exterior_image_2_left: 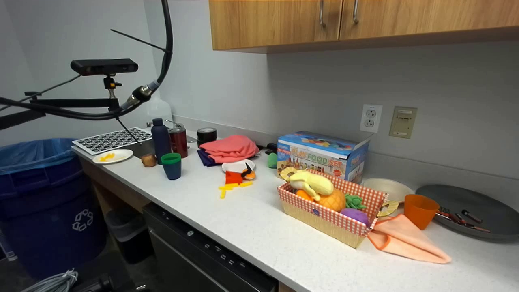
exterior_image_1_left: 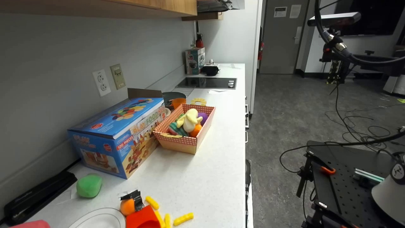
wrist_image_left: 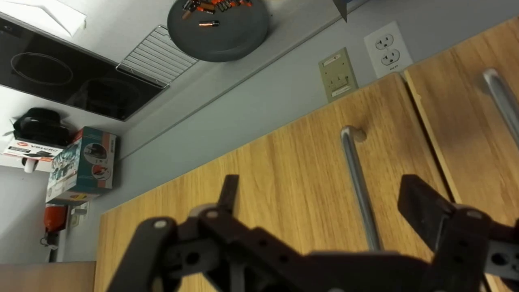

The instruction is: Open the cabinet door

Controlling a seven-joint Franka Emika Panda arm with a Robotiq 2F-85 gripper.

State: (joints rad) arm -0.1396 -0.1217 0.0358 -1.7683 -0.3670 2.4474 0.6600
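Note:
The cabinet door [wrist_image_left: 279, 182] is a light-brown wooden panel filling the lower middle of the wrist view. It also shows at the top of an exterior view [exterior_image_2_left: 429, 18]. It looks shut, with a thin dark gap beside the neighbouring door. Its metal bar handle [wrist_image_left: 359, 182] stands near that gap; its lower part is hidden behind my gripper. My gripper [wrist_image_left: 320, 180] is open and empty in front of the door. The handle appears between the fingers, nearer the right one, touching neither; I cannot tell the depth. The gripper is out of view in both exterior views.
The neighbouring door [wrist_image_left: 474, 117] with its own handle [wrist_image_left: 502, 103] is close on the right. Below the cabinet [exterior_image_1_left: 178, 7], the counter [exterior_image_1_left: 218, 177] carries a blue box [exterior_image_1_left: 104, 139] and a fruit basket [exterior_image_1_left: 180, 144]. A cable [exterior_image_2_left: 164, 61] hangs in the air.

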